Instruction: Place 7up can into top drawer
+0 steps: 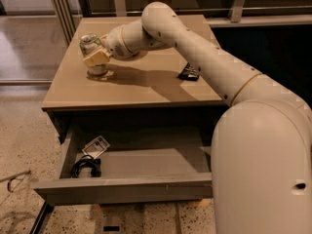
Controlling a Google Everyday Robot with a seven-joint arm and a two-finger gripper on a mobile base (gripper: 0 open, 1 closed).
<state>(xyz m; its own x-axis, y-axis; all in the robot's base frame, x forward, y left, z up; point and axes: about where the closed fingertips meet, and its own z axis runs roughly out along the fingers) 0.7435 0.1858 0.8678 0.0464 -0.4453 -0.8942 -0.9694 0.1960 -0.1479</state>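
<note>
Tan cabinet top (146, 87): 7up can (89, 44) upright, axis vertical, clamped in claw (96, 61); top drawer (122, 189) open.

A speckled terrazzo floor (22, 140) is seen around a tan worktop (97, 91), over whose left side the claw (95, 57) is held. Upright metal bars (61, 6) are set behind at left, and a dark recess (263, 48) is seen at right.

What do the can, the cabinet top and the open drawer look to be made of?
The 7up can, at the gripper on the cabinet top: thin metal, shiny silver. The cabinet top: probably laminate or wood, matte tan. The top drawer: grey, flat, matte; painted metal or plastic, unclear.
</note>
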